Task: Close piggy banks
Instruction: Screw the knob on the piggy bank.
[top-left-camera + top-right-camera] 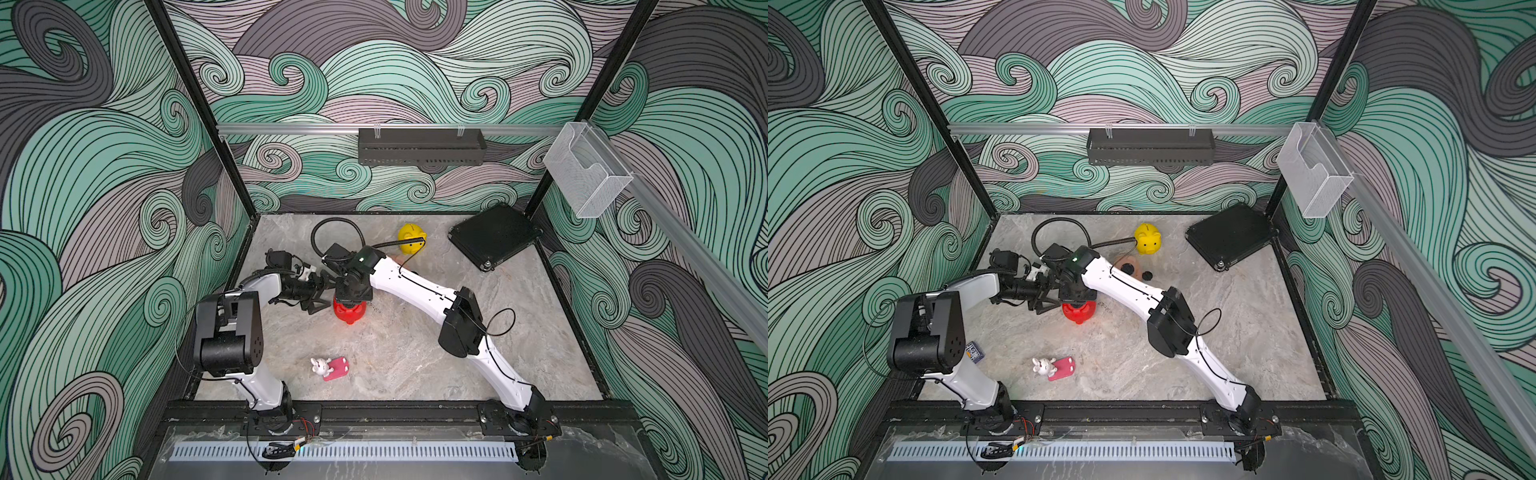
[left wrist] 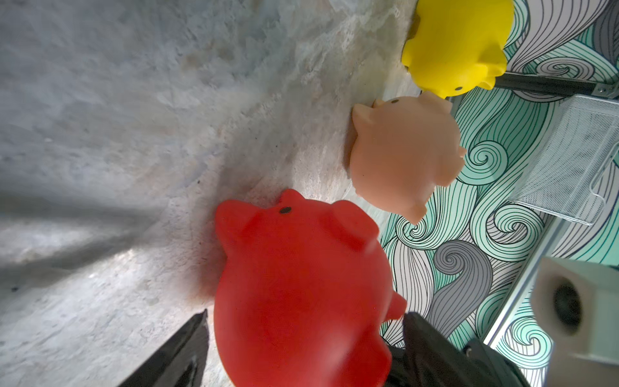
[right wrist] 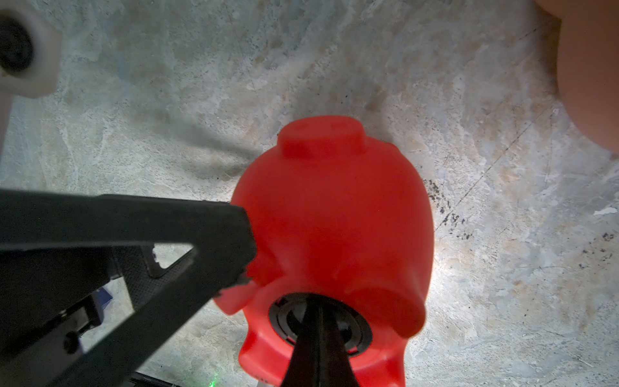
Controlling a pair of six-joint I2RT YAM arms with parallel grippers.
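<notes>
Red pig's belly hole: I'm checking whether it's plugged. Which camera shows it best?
The right wrist view: the belly hole of the red pig faces the camera, the shut right gripper pressed into it. The left wrist view shows only the pig's outer body; in both top views the right gripper hides it.

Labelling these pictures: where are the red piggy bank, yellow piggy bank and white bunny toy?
Red round plastic piggy bank (image 1: pixel 350 312): a top view, exposed body.
Yellow round plastic piggy bank (image 1: pixel 1147 237): a top view, back.
Small white bunny toy (image 1: pixel 318 366): a top view, head.
</notes>
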